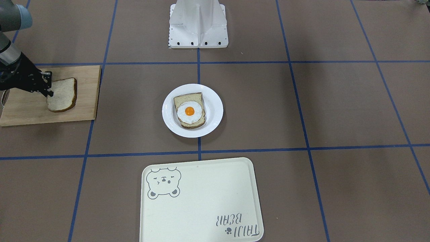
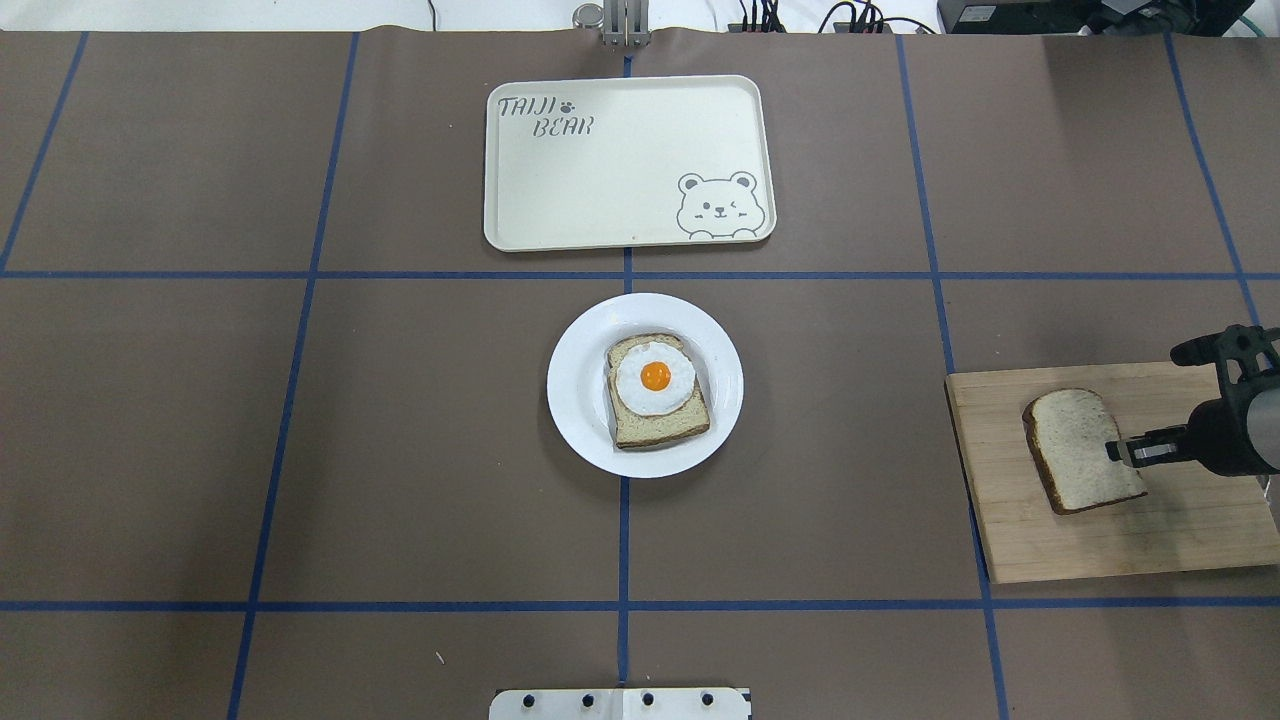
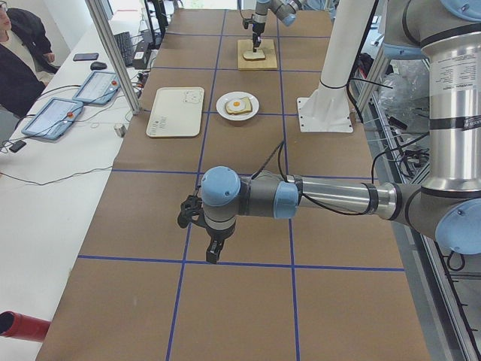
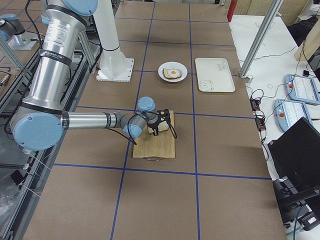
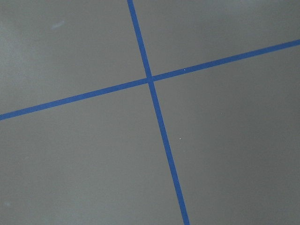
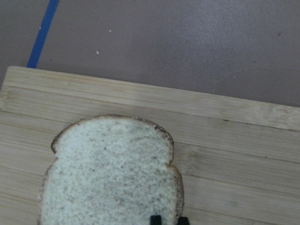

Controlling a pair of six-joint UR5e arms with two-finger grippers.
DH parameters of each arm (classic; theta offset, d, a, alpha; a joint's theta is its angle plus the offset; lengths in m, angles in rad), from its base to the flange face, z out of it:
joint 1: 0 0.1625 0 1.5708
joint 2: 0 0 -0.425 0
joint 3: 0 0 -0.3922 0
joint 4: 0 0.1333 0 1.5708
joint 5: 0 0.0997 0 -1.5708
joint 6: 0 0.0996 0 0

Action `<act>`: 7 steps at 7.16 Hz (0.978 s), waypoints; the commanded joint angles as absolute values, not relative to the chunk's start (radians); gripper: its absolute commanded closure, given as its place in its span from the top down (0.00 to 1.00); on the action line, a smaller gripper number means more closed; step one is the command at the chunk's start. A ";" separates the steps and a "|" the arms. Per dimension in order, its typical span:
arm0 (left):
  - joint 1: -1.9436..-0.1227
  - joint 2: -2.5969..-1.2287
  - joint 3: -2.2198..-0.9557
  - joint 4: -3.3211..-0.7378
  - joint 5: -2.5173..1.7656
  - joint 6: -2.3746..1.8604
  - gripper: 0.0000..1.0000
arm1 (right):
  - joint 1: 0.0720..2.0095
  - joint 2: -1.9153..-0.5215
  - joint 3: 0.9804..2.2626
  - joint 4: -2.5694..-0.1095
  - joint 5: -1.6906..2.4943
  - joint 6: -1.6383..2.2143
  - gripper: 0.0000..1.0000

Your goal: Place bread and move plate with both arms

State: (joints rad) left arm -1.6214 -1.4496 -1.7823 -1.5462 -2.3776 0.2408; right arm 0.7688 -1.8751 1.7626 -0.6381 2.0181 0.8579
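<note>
Overhead exterior, early stage by my judgement. Tabletop (image 2: 300, 450): board (image 2: 1150, 550) at right edge, plate (image 2: 580, 400) at centre, not yet moved. Bread (image 2: 1075, 445) on the board, its edge pinched by my right gripper (image 2: 1125, 450); left gripper (image 3: 214, 254): finger state I cannot tell.

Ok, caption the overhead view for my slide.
Right tool at the bread on the wooden board; egg toast on the plate.

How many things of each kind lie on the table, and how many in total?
Bread slices: 2, the plain bread and the egg-topped slice
Fried egg: 1
Plate: 1
Tray: 1
Wooden board: 1
Total: 6
</note>
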 commanded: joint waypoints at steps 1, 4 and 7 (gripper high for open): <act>-1.621 -1.450 -1.784 -1.546 -2.379 0.241 0.99 | 0.781 -1.878 1.773 -0.638 2.032 0.862 0.00; -1.621 -1.450 -1.790 -1.546 -2.379 0.239 0.99 | 0.833 -1.876 1.776 -0.637 2.100 0.865 0.00; -1.621 -1.450 -1.790 -1.546 -2.379 0.241 0.99 | 0.856 -1.873 1.793 -0.637 2.126 0.865 0.00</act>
